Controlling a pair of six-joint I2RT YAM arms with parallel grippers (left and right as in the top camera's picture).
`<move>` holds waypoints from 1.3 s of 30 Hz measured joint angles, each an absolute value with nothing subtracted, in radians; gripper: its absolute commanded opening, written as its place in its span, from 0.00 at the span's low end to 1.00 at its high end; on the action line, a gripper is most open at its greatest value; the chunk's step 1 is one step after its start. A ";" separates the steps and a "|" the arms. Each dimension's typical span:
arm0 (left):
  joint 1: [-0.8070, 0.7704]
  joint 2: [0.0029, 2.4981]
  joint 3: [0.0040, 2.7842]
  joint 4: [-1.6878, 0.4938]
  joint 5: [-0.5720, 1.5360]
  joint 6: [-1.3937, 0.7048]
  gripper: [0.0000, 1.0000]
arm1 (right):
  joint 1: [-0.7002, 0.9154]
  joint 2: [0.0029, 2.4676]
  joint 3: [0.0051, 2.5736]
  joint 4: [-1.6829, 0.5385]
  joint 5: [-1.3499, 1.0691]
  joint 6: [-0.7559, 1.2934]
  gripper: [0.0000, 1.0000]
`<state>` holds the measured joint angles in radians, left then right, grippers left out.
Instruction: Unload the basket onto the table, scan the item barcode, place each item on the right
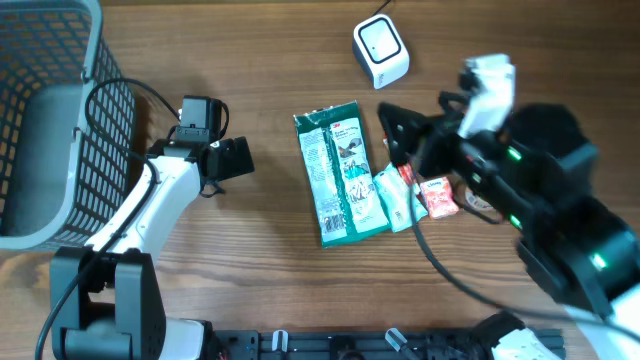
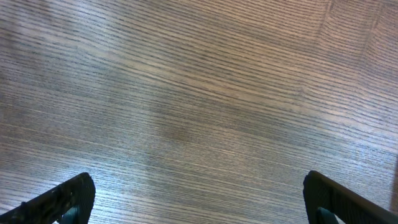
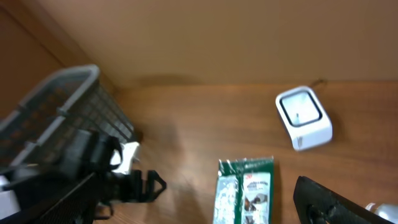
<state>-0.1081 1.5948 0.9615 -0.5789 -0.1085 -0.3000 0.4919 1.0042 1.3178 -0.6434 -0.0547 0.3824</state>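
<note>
- Right gripper [image 1: 392,135]: jaws wide apart, nothing held. It is moving fast, high above the table.
- Left gripper [image 1: 240,158]: jaws also spread and empty. It is left of the pack, clear of it, and its wrist view shows only bare table [image 2: 199,93].
- The green pack lies flat mid-table with its printed face up and long axis running roughly front to back. A white-green sachet [image 1: 398,200] touches its right edge, and a red packet [image 1: 437,196] sits beyond that.
- The scanner [image 1: 381,50] is at the back of the table, up and right of the pack and well apart from it. Its window faces up.
- I can't make out a barcode on the pack; the print is too small.
- My read is that the step in hand is the pick, and the left arm is the closer one.
- Doing it well:
  - Take the pack across its short width near one end, so the jaws don't cover the print.
  - Come in from the far end and keep off the sachet on the crowded right edge.
  - Lift straight up before moving to the scanner; the film will likely sag.
  - Find the barcode face first, then turn it toward the window.
- The basket [image 1: 50,120] at far left plays no part for now.
</note>
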 measured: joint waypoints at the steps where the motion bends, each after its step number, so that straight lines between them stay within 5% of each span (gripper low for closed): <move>1: -0.108 1.595 0.962 -0.579 -0.109 -0.300 1.00 | 0.492 0.982 1.318 -0.643 -0.055 0.383 1.00; 15: -0.108 1.595 0.962 -0.579 -0.109 -0.300 1.00 | 0.484 0.701 1.318 -0.849 -0.043 0.418 1.00; 24: -0.108 1.595 0.962 -0.579 -0.109 -0.300 1.00 | 0.350 0.566 1.318 -0.847 -0.043 0.233 1.00; 39: -0.108 1.595 0.962 -0.579 -0.108 -0.300 1.00 | 0.156 0.427 1.164 -0.507 -0.233 -0.160 1.00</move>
